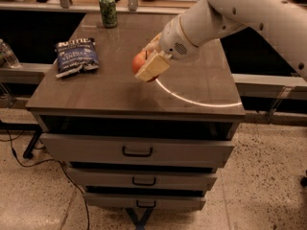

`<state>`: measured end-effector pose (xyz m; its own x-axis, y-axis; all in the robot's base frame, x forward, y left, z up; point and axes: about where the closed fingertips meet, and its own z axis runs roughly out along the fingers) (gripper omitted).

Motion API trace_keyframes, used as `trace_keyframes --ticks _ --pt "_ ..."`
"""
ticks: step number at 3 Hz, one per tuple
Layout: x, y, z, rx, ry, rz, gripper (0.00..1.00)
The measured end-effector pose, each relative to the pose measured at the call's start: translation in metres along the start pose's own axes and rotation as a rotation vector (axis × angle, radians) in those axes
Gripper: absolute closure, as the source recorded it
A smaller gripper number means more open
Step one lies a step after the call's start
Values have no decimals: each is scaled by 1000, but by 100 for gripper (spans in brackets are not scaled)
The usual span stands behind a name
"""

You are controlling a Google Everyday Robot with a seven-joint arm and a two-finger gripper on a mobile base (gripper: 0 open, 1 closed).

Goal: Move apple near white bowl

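From my station I saw the robot's white arm (249, 13) reach down from the upper right of the frame, ending in the two-finger gripper (147, 63) over the middle of the dark brown tabletop (110, 92). The gripper was clamped around the round red-orange apple (139, 61). One tan, flat finger pad (152, 69) lay across the fruit's near side and covered most of it, and the other finger sat behind it on the far side. The jaws stood only as far apart as the fruit was wide, so only its left curve showed past the pad. The apple was a little left of the frame's centre, low over the tabletop; it hung clear of the surface. Just right of the gripper a thin bright arc of reflected light (201, 101) curved across the surface. A dark blue crinkled snack bag (75, 56) lay flat near the left edge of the tabletop, well apart from the apple. A green drink can (108, 9) stood upright near the far edge, in the upper left of the frame. Below the tabletop were grey drawer fronts (136, 150) with dark handles, and a clear plastic bottle (7, 54) was at the far left edge.
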<state>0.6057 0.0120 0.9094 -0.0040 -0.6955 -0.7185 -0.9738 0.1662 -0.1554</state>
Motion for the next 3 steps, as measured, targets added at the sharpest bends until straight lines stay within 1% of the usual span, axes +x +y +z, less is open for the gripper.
trace_keyframes --ticks 1,2,3 --pt "8 -24 -21 61 31 -20 100" --pt "35 -89 -79 223 48 -40 100" --pt "61 -141 -114 340 41 -29 100"
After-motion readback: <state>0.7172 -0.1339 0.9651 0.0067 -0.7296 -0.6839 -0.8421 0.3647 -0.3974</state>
